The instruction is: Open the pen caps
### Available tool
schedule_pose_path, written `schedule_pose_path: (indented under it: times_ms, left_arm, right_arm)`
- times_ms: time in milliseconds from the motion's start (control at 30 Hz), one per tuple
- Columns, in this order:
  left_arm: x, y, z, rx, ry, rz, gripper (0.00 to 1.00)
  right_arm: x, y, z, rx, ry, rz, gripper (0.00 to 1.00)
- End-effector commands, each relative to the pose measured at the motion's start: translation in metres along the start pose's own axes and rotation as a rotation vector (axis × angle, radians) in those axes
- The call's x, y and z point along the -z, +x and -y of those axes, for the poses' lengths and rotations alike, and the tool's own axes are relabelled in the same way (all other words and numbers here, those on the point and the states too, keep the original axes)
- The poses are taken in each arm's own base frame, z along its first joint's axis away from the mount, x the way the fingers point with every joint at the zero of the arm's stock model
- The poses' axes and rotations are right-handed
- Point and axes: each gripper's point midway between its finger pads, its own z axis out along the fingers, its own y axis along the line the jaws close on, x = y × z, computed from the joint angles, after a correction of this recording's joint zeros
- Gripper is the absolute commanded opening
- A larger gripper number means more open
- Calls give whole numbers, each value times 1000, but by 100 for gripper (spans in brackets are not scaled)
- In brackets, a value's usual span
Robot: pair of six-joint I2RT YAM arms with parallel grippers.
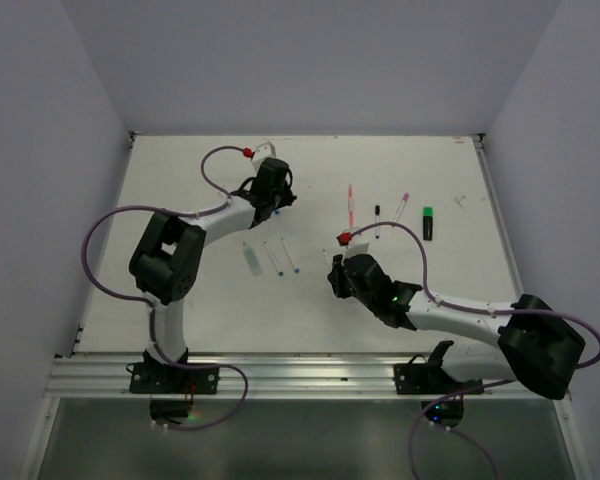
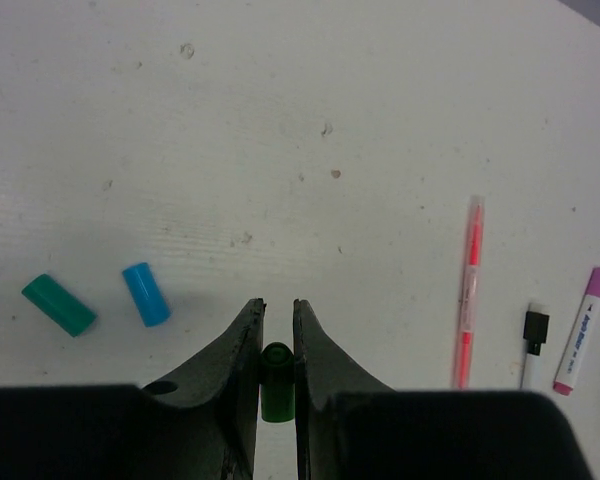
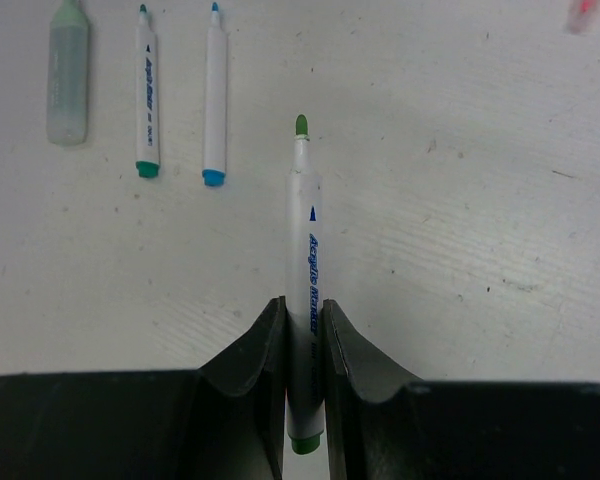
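Inside the left pincer sits a stubby, dark green cap.

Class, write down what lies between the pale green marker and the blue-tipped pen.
A teal-tipped white pen lies there, touching neither the pale green marker nor the blue-tipped pen; the right wrist view shows it.

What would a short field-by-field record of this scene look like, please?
Left fingers: shut on dark green cap
Right fingers: shut on green-tipped pen barrel, cap off
Loose caps on table: teal cap, blue cap
Uncapped pens lying flat: teal-tipped pen, blue-tipped pen
Not yet opened: magenta cap
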Motion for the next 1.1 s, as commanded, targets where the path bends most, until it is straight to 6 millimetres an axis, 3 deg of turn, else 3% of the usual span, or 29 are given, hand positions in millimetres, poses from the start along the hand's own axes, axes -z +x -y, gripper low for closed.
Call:
schedule_pose_path:
  times_ms: [0,200,567,867,1067]
  left_arm:
    - [-16,-16,1,-15,-23,59,5]
    - [-42,-7,-16,-10,-78,60,8]
    - [-63,-9,-40,26,-135,86,16]
    - [-69,0,-47,25,-146,63,32]
    - [-67,1,-46,38,-143,53,37]
  right_arm:
    - [-5,-10,-13,-14,-52,26,0]
    - [-11,-5,-20,-2,-84,2,0]
    - [-16,-2,-25,8,-107,-15,0]
    - [-20,0,-27,9,-112,-23,0]
    - [-28,-5,-25,18,-87,-20,0]
